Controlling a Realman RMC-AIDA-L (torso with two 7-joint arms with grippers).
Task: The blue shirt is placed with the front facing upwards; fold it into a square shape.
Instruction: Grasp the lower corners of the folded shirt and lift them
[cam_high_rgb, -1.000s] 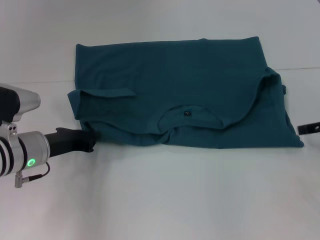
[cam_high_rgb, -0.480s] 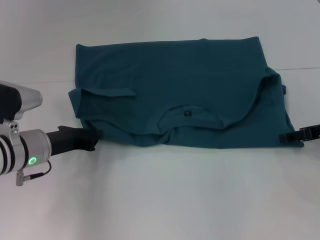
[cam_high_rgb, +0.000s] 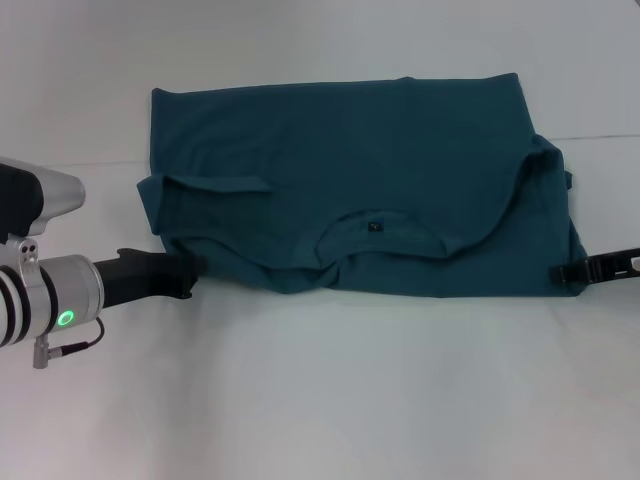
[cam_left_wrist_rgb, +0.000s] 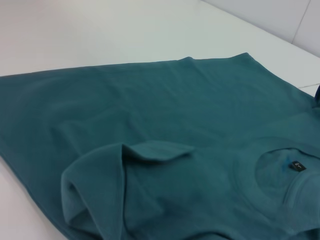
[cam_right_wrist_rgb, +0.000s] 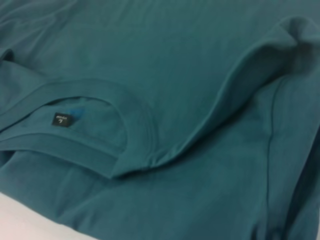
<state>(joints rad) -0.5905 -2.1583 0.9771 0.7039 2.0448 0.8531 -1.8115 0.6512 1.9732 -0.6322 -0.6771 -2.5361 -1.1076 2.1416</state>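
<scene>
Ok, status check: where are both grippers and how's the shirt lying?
Left gripper at near-left corner of blue shirt. Right gripper at near-right corner. Shirt partly folded, neckline toward robot. Nothing in the way.

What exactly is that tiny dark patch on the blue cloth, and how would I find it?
Start at the blue shirt spread on the white table. Follow its near edge to the round neckline at the middle. Just inside sits the small dark label, the only dark square on otherwise plain teal fabric.
</scene>
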